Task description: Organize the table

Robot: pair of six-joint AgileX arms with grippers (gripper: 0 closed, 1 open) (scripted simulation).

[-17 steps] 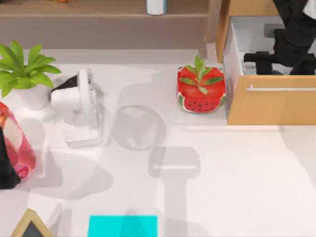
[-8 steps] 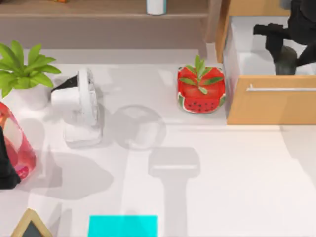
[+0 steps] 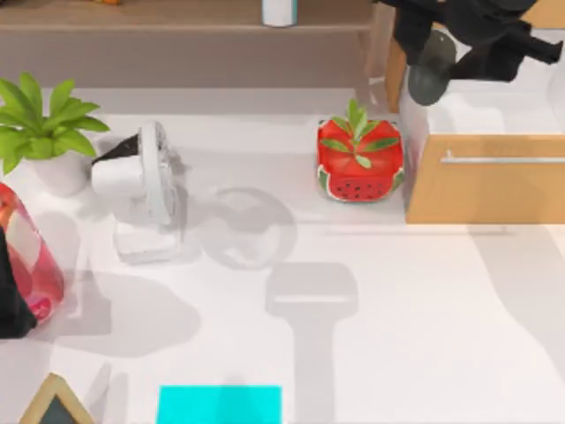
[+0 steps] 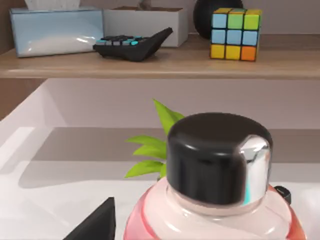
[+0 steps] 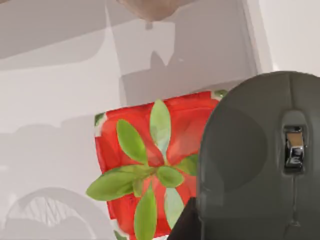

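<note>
So the white tabletop [image 3: 424,336] takes up most of the top view, running from the left edge over to the cabinet on the right. Far left, the left hand [image 3: 11,305] sits right against a pink bottle [image 3: 31,256] with a black cap [image 4: 218,157]. Honestly can't tell if that hand is gripping it or just next to it. Behind the bottle there's a leafy green plant in a white pot [image 3: 40,132], and just right of that a small white desk fan [image 3: 141,190].

Down at the near edge there's a wooden-framed little chalkboard thing [image 3: 55,405], and to its right a cyan rectangle [image 3: 219,405] lying flat.

Along the back runs a brown wooden shelf [image 3: 177,25]. The left wrist view shows a tissue box [image 4: 55,30], a black calculator [image 4: 132,44] and a colour cube [image 4: 236,34] on it.

Right of the middle, a watermelon-style planter [image 3: 359,159] with green leaves sits on the tabletop, just beside the tan drawer cabinet [image 3: 485,190], whose drawer is open.

Up at the top right, the right hand [image 3: 441,44] is closed around a grey mouse [image 3: 431,69], holding it in the air over the back left corner of the drawer. In the right wrist view the mouse partly covers the planter.
</note>
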